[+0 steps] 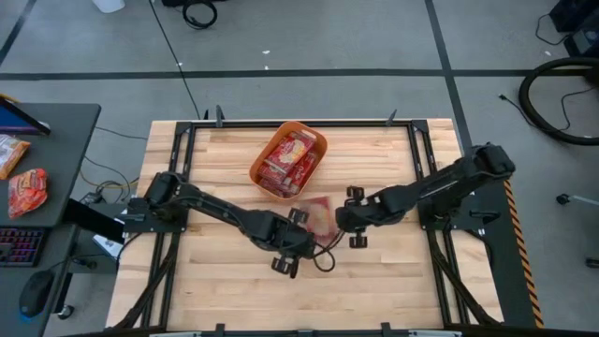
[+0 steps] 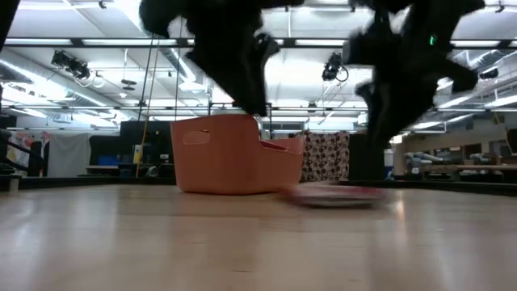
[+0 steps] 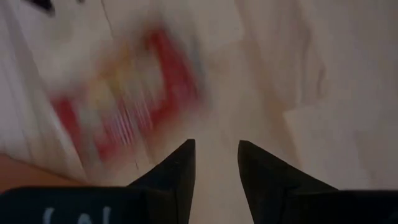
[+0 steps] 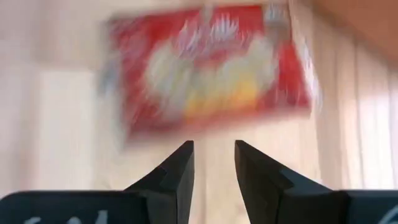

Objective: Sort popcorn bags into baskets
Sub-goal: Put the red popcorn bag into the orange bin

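An orange tub [image 1: 319, 142] stands at the table's far middle with several red popcorn packets [image 1: 288, 161] lying in it. It also shows in the low view [image 2: 226, 153]. One red packet with a cream centre [image 1: 319, 212] lies flat on the wood just near of the tub, and shows in the low view [image 2: 335, 194] and both wrist views [image 3: 124, 93] [image 4: 211, 68]. My left gripper [image 1: 307, 231] [image 3: 216, 144] hovers at the packet's near-left side, fingers slightly apart and empty. My right gripper [image 1: 341, 221] [image 4: 213, 144] hovers at its right side, fingers slightly apart and empty.
A dark side table [image 1: 56, 140] left of the work table carries one red bag, one orange-and-white bag and a keyboard. A black cable [image 1: 328, 259] loops beside my left wrist. Black frame rails [image 1: 178, 159] run along the table's left and right sides.
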Robot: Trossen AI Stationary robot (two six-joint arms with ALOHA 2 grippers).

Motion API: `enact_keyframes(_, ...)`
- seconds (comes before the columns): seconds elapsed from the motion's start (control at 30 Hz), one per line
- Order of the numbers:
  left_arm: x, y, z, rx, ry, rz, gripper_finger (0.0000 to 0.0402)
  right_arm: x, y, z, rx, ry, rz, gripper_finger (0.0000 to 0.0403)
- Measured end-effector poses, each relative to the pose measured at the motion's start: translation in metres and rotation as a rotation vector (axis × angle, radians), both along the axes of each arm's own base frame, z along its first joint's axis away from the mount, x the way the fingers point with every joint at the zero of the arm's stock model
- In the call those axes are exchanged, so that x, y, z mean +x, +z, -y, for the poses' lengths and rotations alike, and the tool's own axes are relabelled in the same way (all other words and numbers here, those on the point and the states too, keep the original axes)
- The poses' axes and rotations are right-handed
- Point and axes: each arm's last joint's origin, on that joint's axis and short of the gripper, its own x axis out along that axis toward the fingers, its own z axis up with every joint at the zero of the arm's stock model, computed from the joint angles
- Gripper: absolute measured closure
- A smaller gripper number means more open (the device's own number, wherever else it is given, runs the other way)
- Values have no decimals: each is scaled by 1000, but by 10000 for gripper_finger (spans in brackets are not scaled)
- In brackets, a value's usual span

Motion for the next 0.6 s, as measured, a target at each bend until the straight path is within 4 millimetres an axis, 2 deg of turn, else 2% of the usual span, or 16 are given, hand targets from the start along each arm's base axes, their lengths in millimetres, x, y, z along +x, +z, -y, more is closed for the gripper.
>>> enact_keyframes(0.1, -3, 8, 7, -7, -5, 5, 276, -6, 17, -3, -37, 1, 55, 282)
enact_keyframes(0.27, -12, 4, 14, 13, -20, -59, 276, -21, 27, -6, -21, -38, 63, 283)
enact_keyframes(0.43, -12, -12, 15, -4, 106, -114, 271, -31, 23, -11, -60, -82, 86, 283)
enact_keyframes(0.6, -5, -32, 20, -55, 240, -110, 234, -36, 5, -12, -142, -111, 129, 283)
